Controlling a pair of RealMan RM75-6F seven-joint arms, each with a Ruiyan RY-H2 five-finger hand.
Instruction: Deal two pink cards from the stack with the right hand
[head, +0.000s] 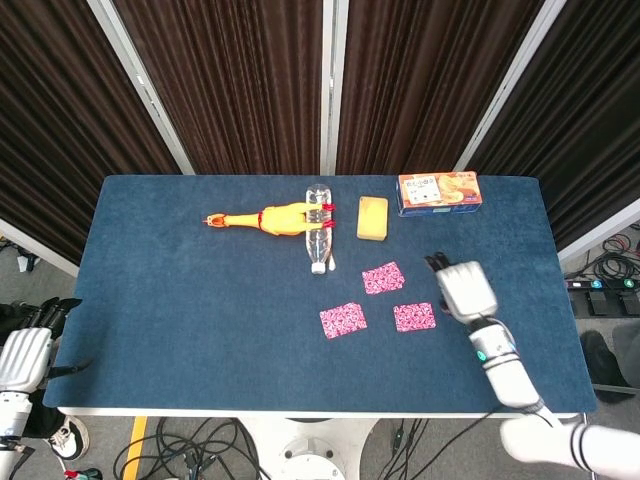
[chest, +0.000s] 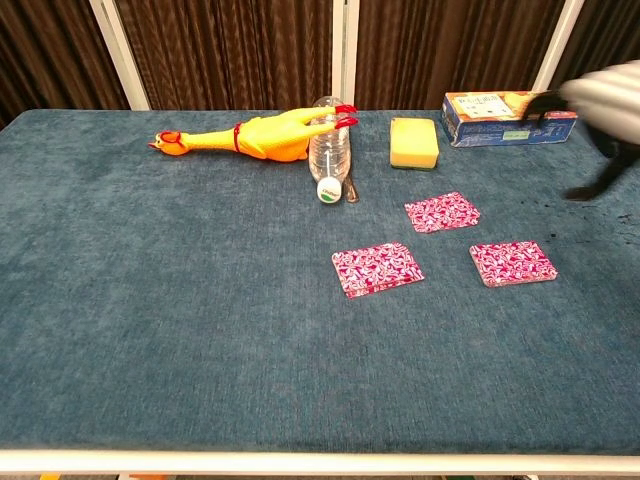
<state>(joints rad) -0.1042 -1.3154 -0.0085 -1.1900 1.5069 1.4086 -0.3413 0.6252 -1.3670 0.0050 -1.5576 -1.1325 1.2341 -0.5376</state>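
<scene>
Cards — three pink patches flat on the blue tabletop (head: 200, 300): one (chest: 441, 212) nearest the sponge (chest: 413, 142), a stack (chest: 377, 269) toward the front, another (chest: 512, 263) to its right, all apart. Right hand (head: 463, 290) hovers off to the right, holding nothing, fingers spread. Left hand (head: 22, 358) beyond the tabletop's left edge — fingers' state unclear. Chicken (chest: 245, 135), bottle (chest: 328, 150), box (chest: 505, 104) along the back.

Looks like a robot lab setup: blue-carpeted table (head: 200, 300) boxed in by dark curtains (head: 230, 80) on metal frames, with loose cables (head: 190, 445) all over the floor under the front edge.
</scene>
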